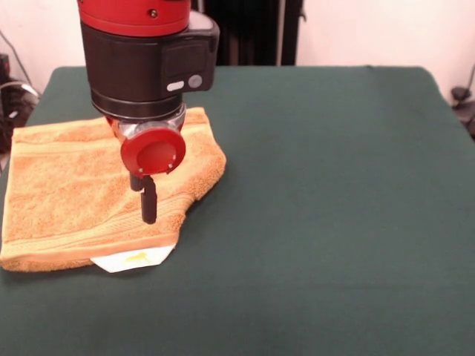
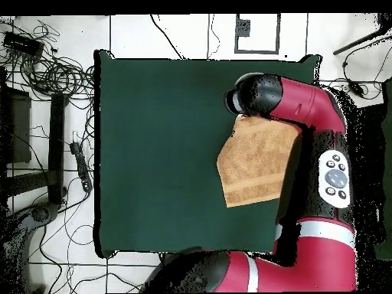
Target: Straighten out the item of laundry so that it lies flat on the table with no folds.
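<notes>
Showing only from the front, a white tag (image 1: 133,258) underlies the towel (image 1: 67,193).

White wall (image 1: 371,30) behind, dark stand (image 1: 252,30) against it, pale tiled floor (image 2: 176,34), tangled black cables (image 2: 53,73) at one side, dark equipment (image 2: 15,142) beside them

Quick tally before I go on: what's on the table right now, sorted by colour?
Orange-tan: 1, the towel
White: 1, the tag at the towel's near edge
Dark green: 1, the table cover
Red and black: 1, the arm, pincer over the towel
Total: 4
</notes>
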`<state>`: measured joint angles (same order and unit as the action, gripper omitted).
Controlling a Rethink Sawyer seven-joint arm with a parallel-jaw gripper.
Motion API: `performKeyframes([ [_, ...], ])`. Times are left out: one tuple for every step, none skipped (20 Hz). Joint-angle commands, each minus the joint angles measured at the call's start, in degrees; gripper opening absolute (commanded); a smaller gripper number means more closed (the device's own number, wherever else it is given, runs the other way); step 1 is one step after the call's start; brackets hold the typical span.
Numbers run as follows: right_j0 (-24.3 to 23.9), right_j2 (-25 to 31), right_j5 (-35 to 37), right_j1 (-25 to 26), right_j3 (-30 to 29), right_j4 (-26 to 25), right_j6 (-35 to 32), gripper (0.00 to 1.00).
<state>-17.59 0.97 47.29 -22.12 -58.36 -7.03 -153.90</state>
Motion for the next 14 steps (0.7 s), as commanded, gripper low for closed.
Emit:
performKeyframes([
  [-0.57,10.70,0.71,0.02,-7.27,-4.76,24.74,1.00],
  [-0.68,10.98,0.69,-0.19,-7.65,-5.01,24.93,1.00],
  [-0.74,11.14,0.46,-0.34,-7.96,-5.25,25.13,1.00],
  [-0.90,11.53,0.21,-0.40,-8.46,-5.18,24.96,1.00],
  [-1.33,12.34,-0.06,-0.35,-8.99,-4.95,24.96,1.00],
  [-1.75,13.16,-0.34,-0.31,-9.51,-4.71,24.96,1.00],
  [-2.33,14.16,-0.66,-0.29,-10.45,-3.86,24.28,1.00],
  [-2.52,14.58,-0.91,-0.44,-11.18,-3.57,23.78,1.00],
  [-2.72,14.93,-1.00,-0.69,-11.96,-3.17,23.27,1.00],
  [-2.91,15.29,-1.09,-0.94,-12.75,-2.77,22.76,1.00],
  [-3.14,15.70,-1.30,-1.19,-13.38,-2.76,22.35,1.00],
  [-3.18,15.98,-1.74,-1.56,-14.10,-3.05,22.02,1.00],
  [-3.44,16.48,-2.20,-1.77,-14.78,-3.03,21.63,1.00],
  [-3.33,16.59,-2.49,-2.10,-15.33,-3.13,20.95,1.00],
])
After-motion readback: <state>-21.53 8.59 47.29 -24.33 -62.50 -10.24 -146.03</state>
